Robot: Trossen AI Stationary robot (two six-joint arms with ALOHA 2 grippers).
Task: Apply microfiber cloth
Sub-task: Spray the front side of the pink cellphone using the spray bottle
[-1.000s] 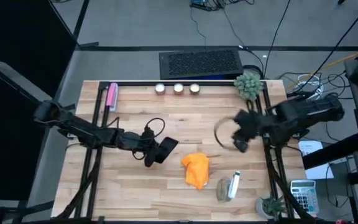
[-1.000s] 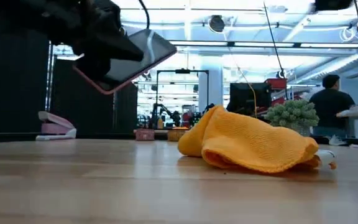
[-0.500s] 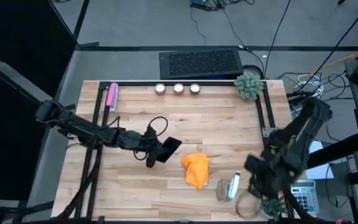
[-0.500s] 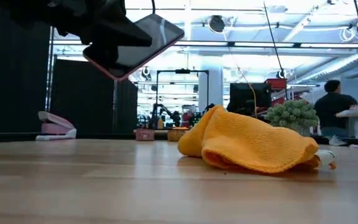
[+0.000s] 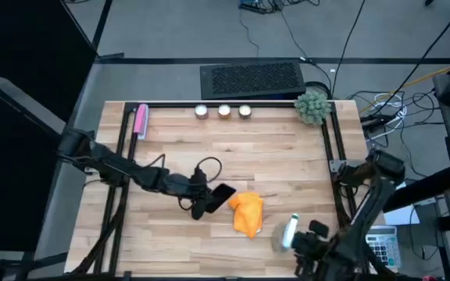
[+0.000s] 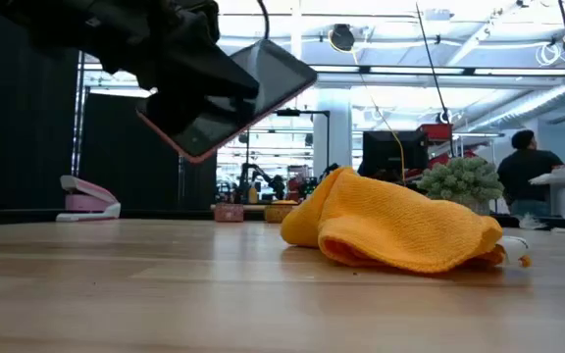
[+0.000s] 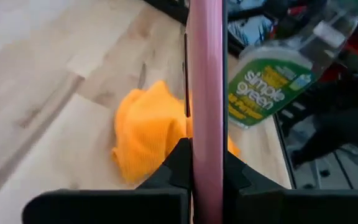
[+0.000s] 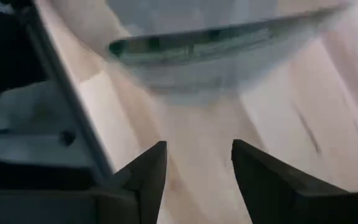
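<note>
Fingers of the left gripper (image 5: 207, 201) are clamping a pink-edged phone (image 5: 219, 195) at centre frame beside the microfiber cloth (image 5: 247, 213); the right gripper (image 8: 194, 163), lower right, is gaping empty.

This is a robotics lab or open workshop floor, not a home. A pale butcher-block wooden table (image 5: 233, 148) framed by black metal rails (image 5: 233, 104) stands on grey carpet strewn with loose black cables (image 5: 287, 31), beside a black perforated metal box (image 5: 252, 77). Level across the table, a wide hall shows with rows of bright ceiling lights (image 6: 381, 20), dark partition panels (image 6: 23, 147), a black monitor (image 6: 395, 152) and a person in dark clothing (image 6: 526, 176) at a bench.
</note>
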